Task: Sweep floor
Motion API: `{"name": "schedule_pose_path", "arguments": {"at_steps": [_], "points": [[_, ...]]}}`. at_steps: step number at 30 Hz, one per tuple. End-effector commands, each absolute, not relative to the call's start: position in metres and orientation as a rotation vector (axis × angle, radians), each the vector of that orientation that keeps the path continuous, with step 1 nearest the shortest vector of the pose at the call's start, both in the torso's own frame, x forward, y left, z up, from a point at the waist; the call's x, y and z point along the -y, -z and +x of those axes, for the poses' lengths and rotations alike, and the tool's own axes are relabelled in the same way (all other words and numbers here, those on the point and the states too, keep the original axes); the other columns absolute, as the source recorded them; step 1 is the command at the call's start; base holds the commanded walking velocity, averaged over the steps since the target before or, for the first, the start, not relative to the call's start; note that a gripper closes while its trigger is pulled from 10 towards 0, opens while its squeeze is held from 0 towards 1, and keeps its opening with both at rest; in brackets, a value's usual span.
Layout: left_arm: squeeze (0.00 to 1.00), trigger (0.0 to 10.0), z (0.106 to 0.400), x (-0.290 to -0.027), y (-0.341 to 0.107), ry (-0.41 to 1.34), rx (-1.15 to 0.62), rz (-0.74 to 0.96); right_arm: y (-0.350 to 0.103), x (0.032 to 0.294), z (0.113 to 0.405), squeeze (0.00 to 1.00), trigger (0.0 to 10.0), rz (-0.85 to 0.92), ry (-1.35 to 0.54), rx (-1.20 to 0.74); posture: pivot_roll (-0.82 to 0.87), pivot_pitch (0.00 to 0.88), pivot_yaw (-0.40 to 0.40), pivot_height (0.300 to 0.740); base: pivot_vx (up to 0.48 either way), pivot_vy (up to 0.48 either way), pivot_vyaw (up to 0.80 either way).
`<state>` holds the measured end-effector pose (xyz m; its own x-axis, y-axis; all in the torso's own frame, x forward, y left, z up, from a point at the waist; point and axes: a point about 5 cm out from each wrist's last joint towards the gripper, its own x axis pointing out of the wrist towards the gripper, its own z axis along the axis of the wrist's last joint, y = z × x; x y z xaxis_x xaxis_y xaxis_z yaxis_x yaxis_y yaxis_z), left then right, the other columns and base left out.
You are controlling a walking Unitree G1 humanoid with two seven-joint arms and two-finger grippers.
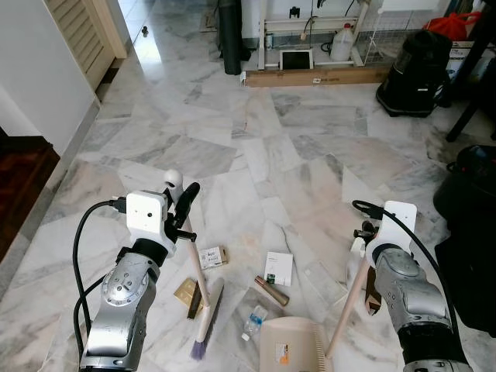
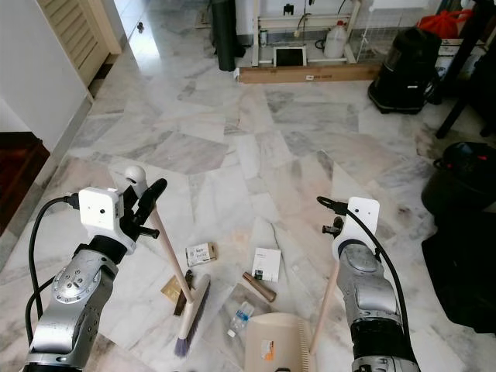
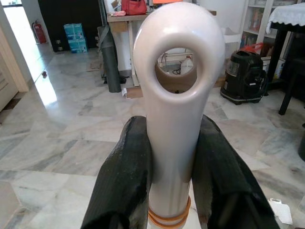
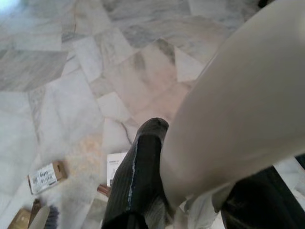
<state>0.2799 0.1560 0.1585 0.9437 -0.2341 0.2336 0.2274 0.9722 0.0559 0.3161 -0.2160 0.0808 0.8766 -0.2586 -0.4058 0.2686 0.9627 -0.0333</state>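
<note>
Litter lies on the marble floor (image 1: 310,139) between the arms: small box (image 1: 212,256), white card (image 1: 279,268), brown tube (image 1: 271,291), crushed bottle (image 1: 253,320). Left gripper (image 3: 169,157) clamps the broom (image 1: 203,329) handle; right gripper (image 4: 190,191) grips the dustpan (image 1: 291,345) handle, its pan cut off at the frame edge. Black vacuum (image 1: 415,74) stands well beyond.

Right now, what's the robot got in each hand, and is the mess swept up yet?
Left gripper shut on broom handle; right gripper shut on dustpan handle. Litter unswept beside dustpan.
</note>
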Motion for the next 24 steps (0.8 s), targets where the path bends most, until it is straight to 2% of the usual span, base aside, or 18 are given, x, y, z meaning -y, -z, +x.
{"name": "schedule_pose_path", "arguments": {"at_steps": [1,9,19,24], "points": [[0.0,10.0,0.279,-0.157,-0.164,0.236,0.264,0.029,-0.064,0.209,0.309,0.0,10.0,0.083,0.27,-0.478,-0.02,0.153,0.062,0.74,0.0,0.0,0.0],[0.0,10.0,0.279,-0.158,-0.166,0.226,0.274,0.029,-0.082,0.217,0.31,0.0,10.0,0.017,0.332,-0.316,-0.02,0.153,0.062,0.74,0.0,0.0,0.0],[0.0,10.0,0.28,-0.159,-0.167,0.218,0.282,0.029,-0.1,0.217,0.313,0.0,10.0,-0.062,0.315,-0.146,-0.02,0.153,0.061,0.74,0.0,0.0,0.0],[0.0,10.0,0.28,-0.159,-0.167,0.215,0.283,0.029,-0.103,0.217,0.314,0.0,10.0,-0.074,0.321,-0.117,-0.02,0.155,0.061,0.74,0.0,0.0,0.0]]}}
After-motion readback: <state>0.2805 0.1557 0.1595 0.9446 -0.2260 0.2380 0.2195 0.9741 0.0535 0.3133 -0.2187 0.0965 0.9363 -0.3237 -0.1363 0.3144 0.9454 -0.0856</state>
